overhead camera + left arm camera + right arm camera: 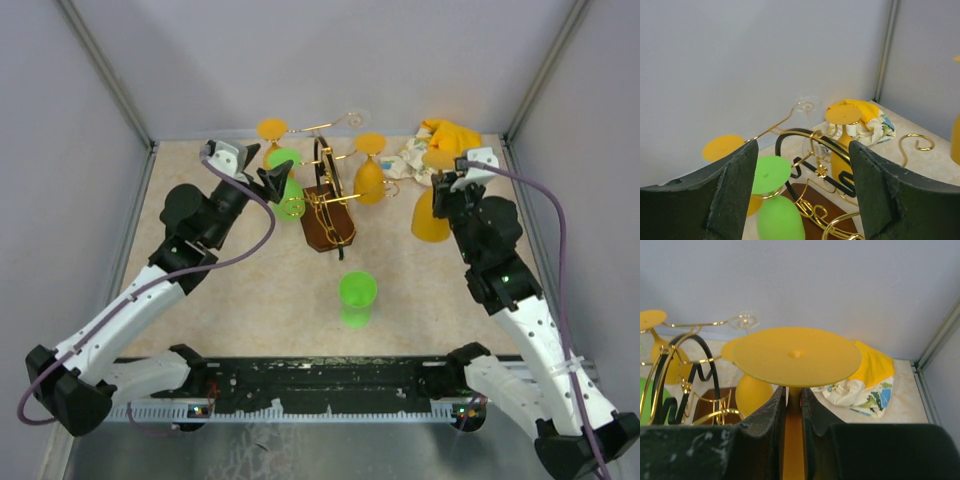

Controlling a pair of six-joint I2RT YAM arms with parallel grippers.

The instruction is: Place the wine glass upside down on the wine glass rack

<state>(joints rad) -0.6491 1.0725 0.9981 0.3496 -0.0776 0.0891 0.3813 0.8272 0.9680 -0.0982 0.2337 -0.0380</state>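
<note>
Right end effector point(793, 397): jaws pinched on the stem of the held yellow wine glass point(797, 355), just under the foot disc. The glass is inverted, foot up and bowl down. It sits at 3 o'clock of the wine glass rack point(325, 235), well apart from it. The bowl rim hangs well above the counter point(420, 290).

Left end effector point(801, 165): jaws wide apart, short of the hung green wine glass point(771, 174) without touching it. That glass hangs inverted by its foot at the rack's 9 o'clock.

Handling, my read:
- The glass looks like opaque plastic, so light and stiff, not brittle.
- The stem is smooth and thin, so it could slip or swivel in the pinch.
- The hold under the foot is the right spot: the disc stops it dropping through and stays free to slide onto a wire arm.
- The rack wire looks springy and the base small, so a sideways shove could tip it.

What holds what:
- The rack carries the green glass, a yellow glass point(370, 178) at 2 o'clock, another yellow one point(272, 129) at 11 o'clock, and a clear glass point(355, 118) at 1 o'clock.
- All of them hang bowl-down with nothing inside.
- Two free hook arms look unoccupied.
- A loose green wine glass point(357, 297) stands upright on the counter at the rack's 6 o'clock.
- A yellow and floral cloth point(425, 150) is bunched in the far corner at 2 o'clock.
</note>
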